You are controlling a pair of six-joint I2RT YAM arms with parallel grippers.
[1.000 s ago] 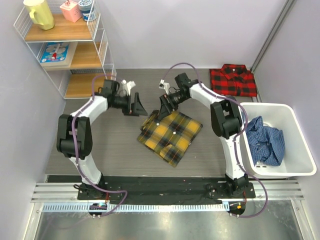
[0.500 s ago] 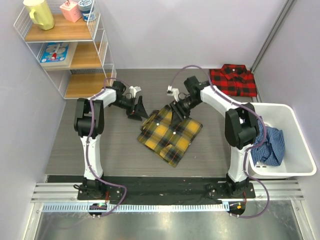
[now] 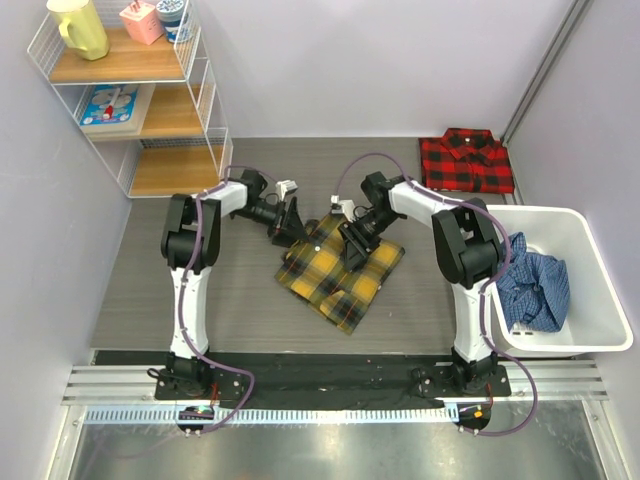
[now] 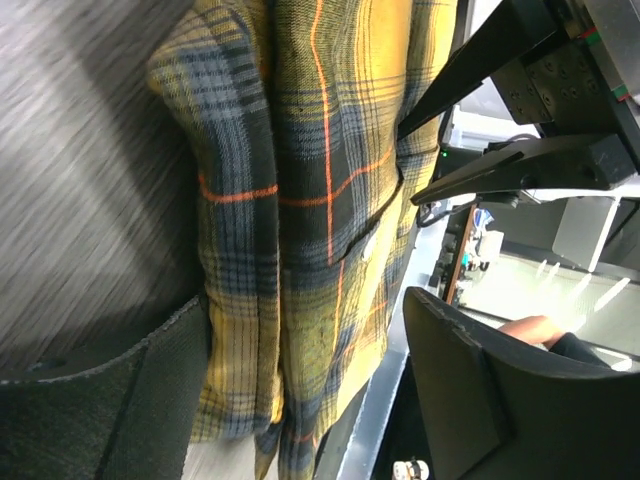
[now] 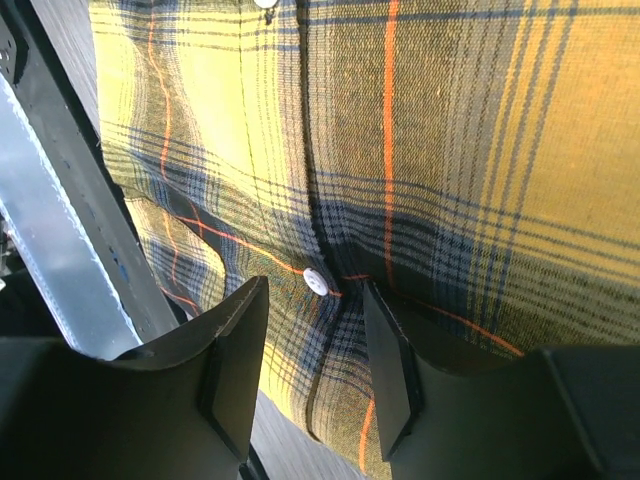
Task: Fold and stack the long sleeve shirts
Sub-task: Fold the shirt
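The yellow plaid shirt (image 3: pixel 338 270) lies folded in the middle of the table. The red-and-black shirt (image 3: pixel 466 160) lies folded at the back right. My left gripper (image 3: pixel 291 222) is open at the yellow shirt's back left edge; in the left wrist view (image 4: pixel 300 400) the shirt's folded edge (image 4: pixel 300 200) lies between the spread fingers. My right gripper (image 3: pixel 357 238) is open low over the shirt's back middle; in the right wrist view (image 5: pixel 310 370) the fingers straddle the button placket and a white button (image 5: pixel 316 281). Neither gripper holds anything.
A white bin (image 3: pixel 600 300) with a crumpled blue shirt (image 3: pixel 532 285) stands at the right. A wire shelf unit (image 3: pixel 140 100) with a yellow jug stands at the back left. The right arm's fingers (image 4: pixel 520 165) show close ahead in the left wrist view.
Both grippers have come in and down to the yellow shirt: the left one moved right to its back left edge, the right one slid onto its back middle. The shirt has not moved.
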